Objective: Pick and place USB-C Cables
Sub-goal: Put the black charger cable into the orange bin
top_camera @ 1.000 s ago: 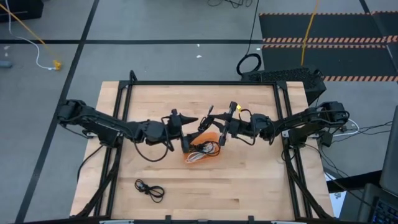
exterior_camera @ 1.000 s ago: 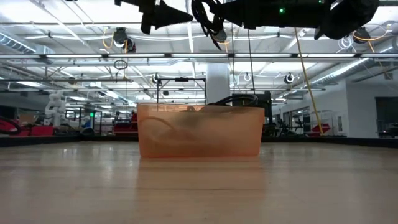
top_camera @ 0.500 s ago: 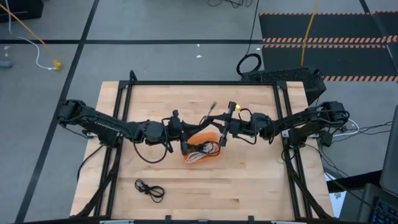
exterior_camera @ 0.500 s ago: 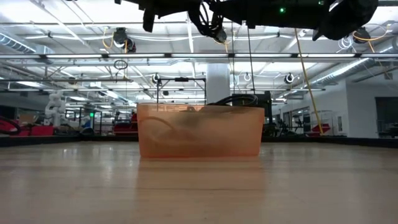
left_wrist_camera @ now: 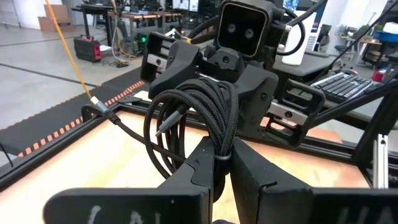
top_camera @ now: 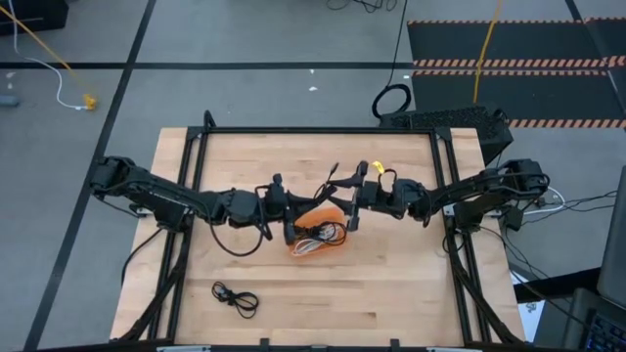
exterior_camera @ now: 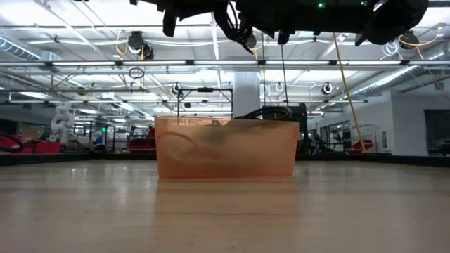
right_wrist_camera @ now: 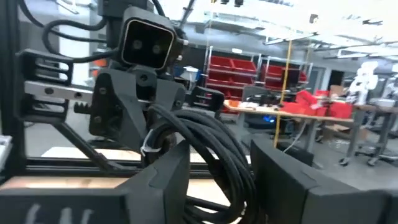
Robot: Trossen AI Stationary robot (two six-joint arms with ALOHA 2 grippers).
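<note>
A black coiled USB-C cable (left_wrist_camera: pixel 205 106) hangs in the air above the orange tray (top_camera: pixel 329 211), between my two grippers. My left gripper (left_wrist_camera: pixel 222 158) comes from the table's left and is shut on the coil. My right gripper (right_wrist_camera: pixel 221 162) faces it from the table's right, open, with the coil (right_wrist_camera: pixel 205 143) running between its fingers. Several more cables (top_camera: pixel 319 238), black and white, lie in the tray. One black cable (top_camera: pixel 235 296) lies coiled on the table near the front left. My left gripper pinches the coil's bundled strands (left_wrist_camera: pixel 222 146) between its two fingers, several strands together. The fingers lie level, coming from the table's left. The coil stands up past the fingertips, clear of the tray. My right gripper's fingers stand apart around the coil; I cannot tell whether one touches it.
The tray (exterior_camera: pixel 225 154) stands at the table's middle, right under both grippers. A black frame (top_camera: pixel 323 130) runs round the table's far and side edges. Bare wood lies at the front right.
My left gripper, open a second ago, has shut on the coil. After that my right gripper has rolled about its own line and opened. The coil stays in the air above the tray, and neither arm has shifted.
</note>
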